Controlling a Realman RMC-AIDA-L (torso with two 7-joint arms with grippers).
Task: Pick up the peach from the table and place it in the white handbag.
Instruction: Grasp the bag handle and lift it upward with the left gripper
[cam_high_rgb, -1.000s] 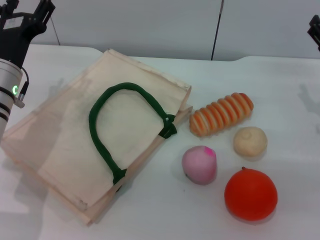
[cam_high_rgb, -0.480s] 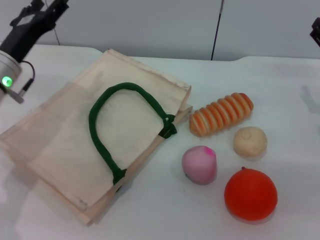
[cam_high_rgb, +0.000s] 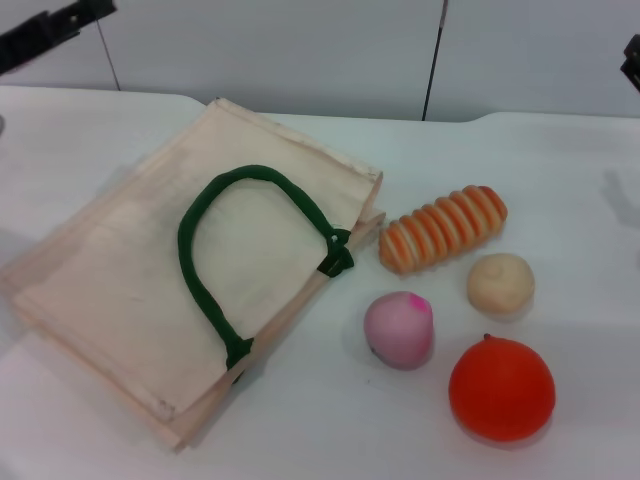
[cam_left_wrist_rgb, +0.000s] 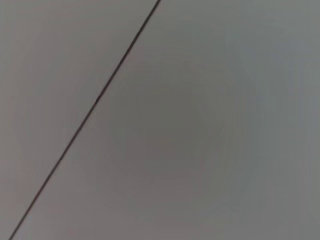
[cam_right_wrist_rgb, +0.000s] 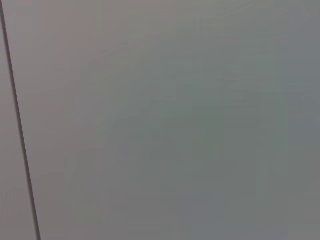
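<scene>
The peach (cam_high_rgb: 399, 328), pale pink with a magenta tip, lies on the white table right of the white handbag (cam_high_rgb: 130, 290). The handbag lies flat at the left, with a dark green rope handle (cam_high_rgb: 210, 260) looped on top. My left gripper (cam_high_rgb: 50, 28) shows only as a dark part at the top left corner, high above the bag. My right gripper (cam_high_rgb: 632, 60) shows as a dark sliver at the right edge, far from the peach. Both wrist views show only a plain grey wall.
A striped orange-and-cream bread roll (cam_high_rgb: 443, 227) lies behind the peach. A beige round bun (cam_high_rgb: 500, 282) sits right of it. A bigger orange-red ball (cam_high_rgb: 501, 389) lies at the front right. The table's far edge (cam_high_rgb: 500, 118) meets a grey wall.
My left arm has turned to point nearly sideways at the top left corner, uncovering the bag's left side. The peach, bag and other things have not moved.
</scene>
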